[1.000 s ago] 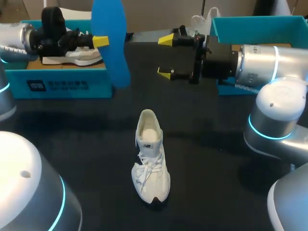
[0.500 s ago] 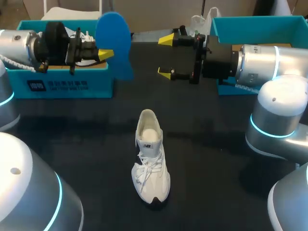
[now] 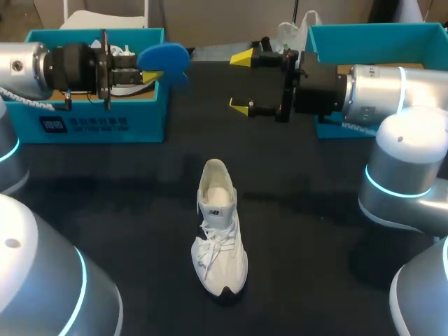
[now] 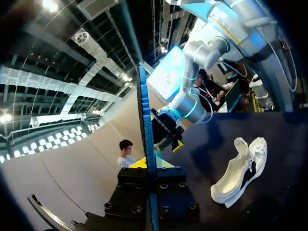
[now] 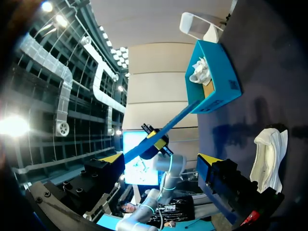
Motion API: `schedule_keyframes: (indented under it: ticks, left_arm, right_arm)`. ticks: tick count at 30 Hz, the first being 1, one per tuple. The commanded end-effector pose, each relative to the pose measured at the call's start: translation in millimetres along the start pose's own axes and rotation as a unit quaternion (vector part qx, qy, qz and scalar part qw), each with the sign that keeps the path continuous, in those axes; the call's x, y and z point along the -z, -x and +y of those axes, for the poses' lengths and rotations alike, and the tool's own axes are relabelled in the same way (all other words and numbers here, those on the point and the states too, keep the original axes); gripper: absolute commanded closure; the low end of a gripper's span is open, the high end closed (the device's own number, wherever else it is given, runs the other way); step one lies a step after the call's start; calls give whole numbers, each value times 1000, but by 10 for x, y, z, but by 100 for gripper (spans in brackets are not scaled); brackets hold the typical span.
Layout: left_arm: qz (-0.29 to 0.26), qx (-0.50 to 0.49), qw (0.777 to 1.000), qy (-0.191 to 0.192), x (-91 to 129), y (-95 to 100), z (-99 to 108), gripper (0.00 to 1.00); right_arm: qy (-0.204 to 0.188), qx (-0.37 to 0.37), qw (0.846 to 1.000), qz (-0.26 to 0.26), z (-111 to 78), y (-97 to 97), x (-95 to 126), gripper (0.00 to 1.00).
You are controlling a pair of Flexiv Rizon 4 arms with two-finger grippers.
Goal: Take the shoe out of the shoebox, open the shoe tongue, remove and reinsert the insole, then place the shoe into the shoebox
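L gripper (image 3: pixel 145 70) is clamping the blue insole (image 3: pixel 165 56) at far left, over the teal shoebox (image 3: pixel 98 124). Over the last sec it's been tipping the insole's top toward me and staying about in place. R gripper (image 3: pixel 241 82) is hanging far-centre, jaws wide, empty, not moving. The white shoe (image 3: pixel 220 234) is sitting mid-table, toe near me. So the insole's out. Reinserting is prob next, via the heel opening on the far side.

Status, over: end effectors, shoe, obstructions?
Left end effector shut on blue insole. Right end effector open. Shoe mid-table, outside shoebox. Nothing blocking it.
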State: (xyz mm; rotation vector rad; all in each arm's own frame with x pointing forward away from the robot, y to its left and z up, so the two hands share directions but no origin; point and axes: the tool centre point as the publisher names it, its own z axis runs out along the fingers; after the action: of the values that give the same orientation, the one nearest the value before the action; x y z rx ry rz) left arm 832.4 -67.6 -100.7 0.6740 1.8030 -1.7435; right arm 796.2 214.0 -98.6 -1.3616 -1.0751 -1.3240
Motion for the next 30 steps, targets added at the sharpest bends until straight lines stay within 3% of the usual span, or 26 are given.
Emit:
schedule_keyframes:
  ticks: [1,7,10,12,19,25,30]
  left_arm:
    - [-31,-108,993,-32,-34,-105,-52,100]
    - [-11,-219,975,-38,-104,-107,67,100]
    - [3,-222,973,-70,-101,-88,56,100]
    - [40,-236,971,-30,-110,-64,56,100]
    - [40,-236,971,-30,-110,-64,56,100]
    - [37,-300,953,-20,-191,-53,119,100]
    - [45,-345,937,-13,-287,-54,207,100]
  right_arm:
    - [2,-1,1000,-1,-3,-4,-29,0]
    - [2,-1,1000,-1,-3,-4,-29,0]
    - [2,-1,1000,-1,-3,-4,-29,0]
    - [2,-1,1000,-1,-3,-4,-29,0]
    - [2,-1,1000,-1,-3,-4,-29,0]
    - [2,-1,1000,-1,-3,-4,-29,0]
    - [-21,9,1000,-15,37,-2,-15,0]
